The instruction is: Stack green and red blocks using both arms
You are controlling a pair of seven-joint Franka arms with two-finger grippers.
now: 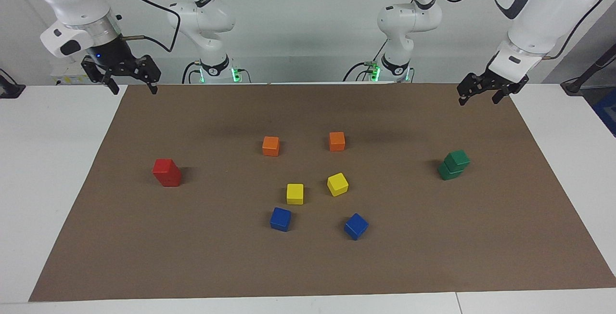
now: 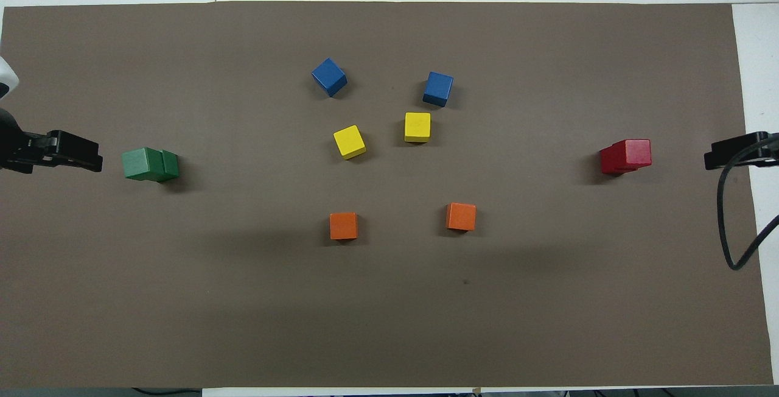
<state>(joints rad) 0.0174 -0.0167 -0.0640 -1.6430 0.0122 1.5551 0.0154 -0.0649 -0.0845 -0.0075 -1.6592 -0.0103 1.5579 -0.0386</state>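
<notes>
Brown paper matting [image 1: 308,266] covers your white table. Going left to right in the facing view: your right gripper [image 1: 130,83], fingers spread, hangs over the mat's corner at 10 o'clock. Two glossy red cubes [image 1: 167,172] sit stacked at 9 o'clock; orange, yellow and blue cubes cluster centrally. Two dark green cubes [image 1: 454,164] sit stacked, slightly offset, at 3 o'clock. Your left gripper [image 1: 479,96], spread, hangs at 2 o'clock.

Bare mat [image 1: 308,266] rings the red stack [image 1: 167,172] and green stack [image 1: 453,164], each standing alone toward its own arm's end; orange [image 1: 271,146], yellow [image 1: 295,193] and blue cubes [image 1: 280,219] crowd only the middle
</notes>
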